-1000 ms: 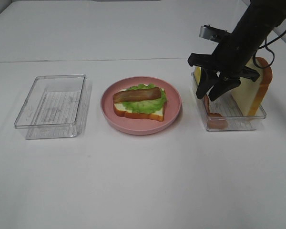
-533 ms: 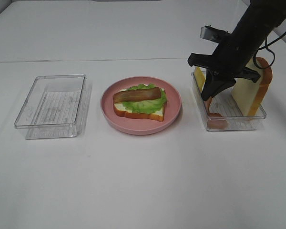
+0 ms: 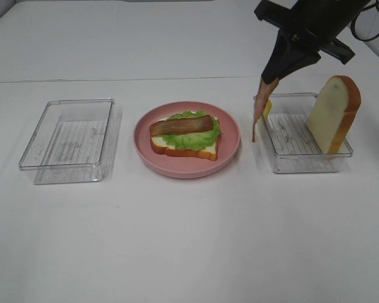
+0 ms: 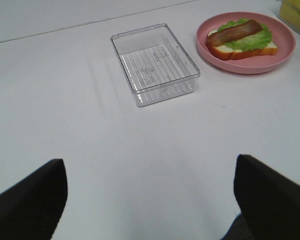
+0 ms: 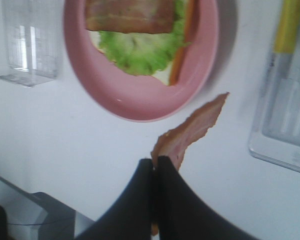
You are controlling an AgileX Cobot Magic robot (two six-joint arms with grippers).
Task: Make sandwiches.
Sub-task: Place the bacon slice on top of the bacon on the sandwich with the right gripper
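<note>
The sandwich [image 3: 184, 136] lies on a round pink plate [image 3: 230, 145]: a bread slice, green lettuce and one brown bacon strip on top. It also shows in the left wrist view [image 4: 242, 39] and the right wrist view [image 5: 140, 40]. My right gripper [image 3: 271, 77] is shut on a second bacon strip [image 3: 259, 108], which hangs down between the plate and the right tray; the right wrist view shows it too [image 5: 189, 131]. A bread slice [image 3: 333, 113] stands in the right tray [image 3: 303, 164], with yellow cheese [image 3: 266, 108] at its left end. My left gripper's dark fingers [image 4: 27, 200] stand wide apart and empty over bare table.
An empty clear tray [image 3: 69, 140] sits left of the plate, also in the left wrist view [image 4: 155, 62]. The table is white, with open surface in front of all three containers.
My right gripper closed on a bacon strip in the right tray and lifted it up and out. The strip now hangs over the tray's left edge. The plate and the left tray have not moved.
</note>
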